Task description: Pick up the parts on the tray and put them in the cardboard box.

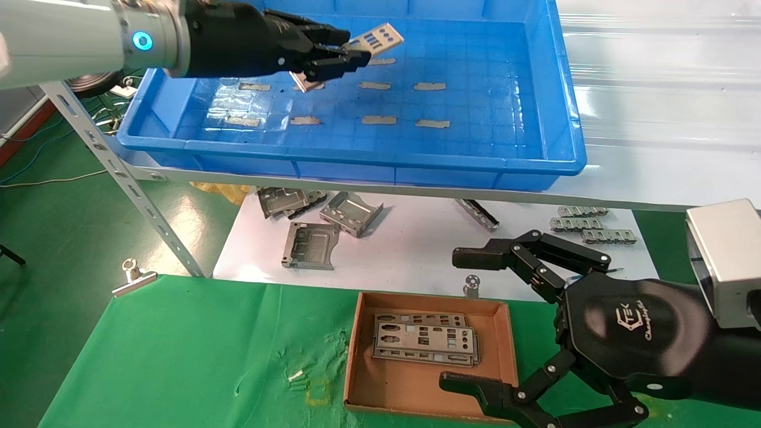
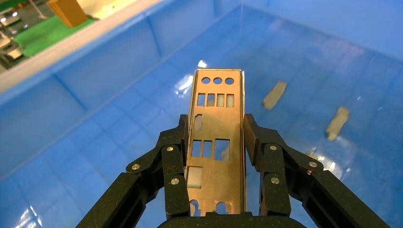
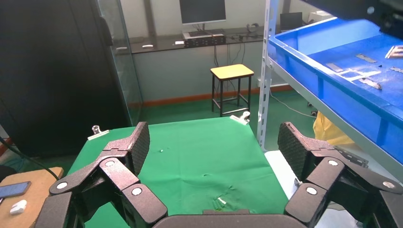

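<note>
My left gripper (image 1: 340, 50) is shut on a part (image 1: 371, 40), a thin silver plate with punched holes, and holds it above the floor of the blue tray (image 1: 357, 163) near its back left. In the left wrist view the part (image 2: 217, 142) sits between the fingers (image 2: 175, 156), with the tray floor (image 2: 95, 142) below. At least three more parts (image 1: 425, 340) lie stacked in the cardboard box (image 1: 357, 345) on the green cloth. My right gripper (image 1: 469, 321) is open and empty, just right of the box; the right wrist view shows it (image 3: 214, 147) over green cloth.
Grey tape strips (image 1: 429, 86) lie in rows on the tray floor. Folded grey metal brackets (image 1: 351, 212) and small parts (image 1: 579, 224) lie on the white sheet under the shelf. A slanted metal shelf leg (image 1: 119, 172) stands at the left. A clip (image 1: 134, 276) holds the cloth.
</note>
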Robot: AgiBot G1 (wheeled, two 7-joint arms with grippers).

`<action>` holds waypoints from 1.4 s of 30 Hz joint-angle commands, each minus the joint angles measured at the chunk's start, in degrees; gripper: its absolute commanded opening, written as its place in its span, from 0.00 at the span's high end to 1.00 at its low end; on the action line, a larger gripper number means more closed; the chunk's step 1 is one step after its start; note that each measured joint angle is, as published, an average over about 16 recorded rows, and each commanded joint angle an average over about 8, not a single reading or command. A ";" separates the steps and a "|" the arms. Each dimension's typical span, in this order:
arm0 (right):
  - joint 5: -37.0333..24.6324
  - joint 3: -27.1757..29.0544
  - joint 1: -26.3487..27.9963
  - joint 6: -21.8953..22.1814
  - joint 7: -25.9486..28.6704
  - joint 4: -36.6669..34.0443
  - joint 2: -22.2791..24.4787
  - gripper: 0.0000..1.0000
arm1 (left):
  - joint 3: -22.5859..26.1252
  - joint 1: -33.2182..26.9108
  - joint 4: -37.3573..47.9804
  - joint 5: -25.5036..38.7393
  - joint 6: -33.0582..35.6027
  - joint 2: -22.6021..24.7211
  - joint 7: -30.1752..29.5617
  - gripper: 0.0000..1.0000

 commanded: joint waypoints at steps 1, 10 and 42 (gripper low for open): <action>0.00 0.00 0.00 0.00 0.00 0.00 0.00 0.00 | -0.44 -0.44 0.20 -0.69 0.70 -0.34 0.65 1.00; 0.00 0.00 0.00 0.00 0.00 0.00 0.00 0.00 | -1.19 -2.23 0.78 -2.00 8.35 -2.10 3.00 1.00; 0.01 -0.01 0.00 0.00 -0.01 0.00 0.00 0.00 | 18.73 26.77 -22.25 -12.87 18.40 -2.82 14.86 1.00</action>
